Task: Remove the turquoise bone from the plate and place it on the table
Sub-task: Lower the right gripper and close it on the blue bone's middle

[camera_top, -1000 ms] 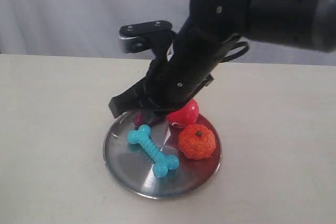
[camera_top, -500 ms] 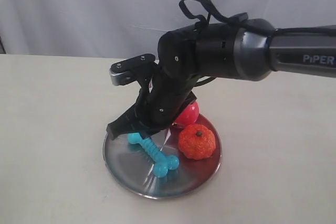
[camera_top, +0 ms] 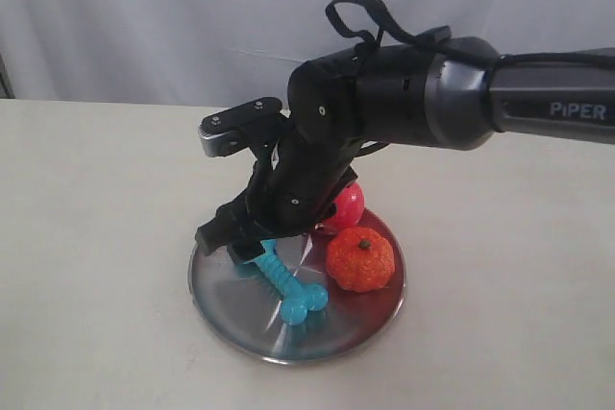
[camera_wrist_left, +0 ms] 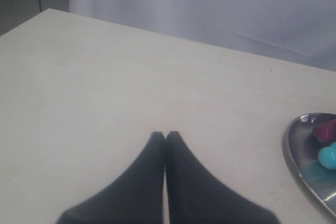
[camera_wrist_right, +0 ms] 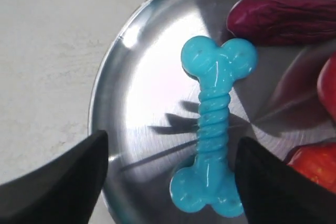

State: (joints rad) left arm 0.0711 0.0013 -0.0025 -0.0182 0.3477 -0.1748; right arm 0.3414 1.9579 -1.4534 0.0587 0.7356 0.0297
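A: Where is the turquoise bone (camera_top: 285, 286) at this moment?

B: It lies flat on the plate (camera_top: 229, 302). In the exterior view it runs from about 10 o'clock of the plate toward 6 o'clock, and its lower end is close to the centre. The plate stands on the table (camera_top: 96, 237).

A: And the right gripper (camera_top: 236, 240)?

B: It is low over the 10 o'clock part of the plate and hides the upper end of the bone there. In the right wrist view the right gripper (camera_wrist_right: 172, 142) is spread wide, with one finger on each side of the ribbed shaft of the bone (camera_wrist_right: 212, 129). Both fingers are apart from the shaft. I cannot tell how high they are above the metal.

A: What else is on the plate?

B: An orange pumpkin (camera_top: 360, 258) is at about 2 o'clock, just beside the lower end of the bone. A red ball (camera_top: 342, 205) is at the rim near 1 o'clock. The right wrist view also shows a dark purple piece (camera_wrist_right: 283, 18) near one knobbed end of the bone.

A: And the left gripper (camera_wrist_left: 165, 136)?

B: Its two fingers are pressed together with nothing between them. It is over bare table, and the plate rim (camera_wrist_left: 294, 145) is well apart from it.
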